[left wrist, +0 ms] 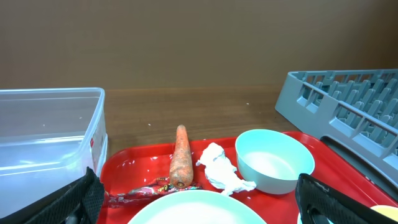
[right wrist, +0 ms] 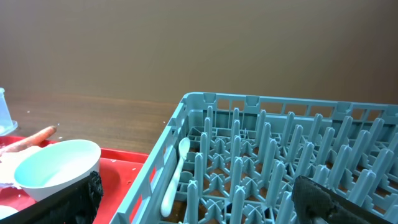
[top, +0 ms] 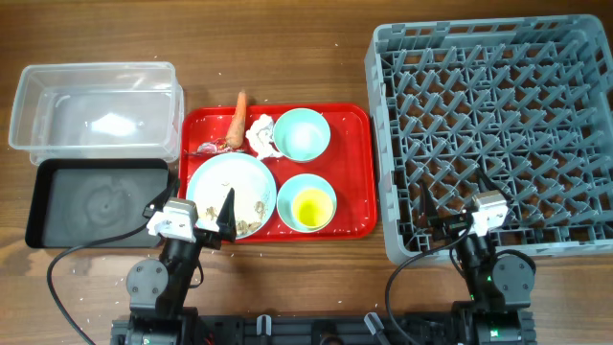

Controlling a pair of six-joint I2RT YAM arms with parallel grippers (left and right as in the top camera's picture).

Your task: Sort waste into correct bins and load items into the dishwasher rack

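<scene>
Left wrist view: left end effector point(left wrist: 199, 194) wide apart, empty, over the plate point(top: 230, 182); right wrist view: right end effector point(right wrist: 196, 190) also apart, empty.

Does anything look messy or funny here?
Yes. Crumbs are scattered on the plate, and the carrot pokes out over the far edge of the red tray. A crumpled tissue lies beside it.

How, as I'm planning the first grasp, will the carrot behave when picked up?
The carrot looks stiff, so it probably won't flop. Its round, tapered body may roll on the flat red tray if nudged. It is small, so likely light.
</scene>
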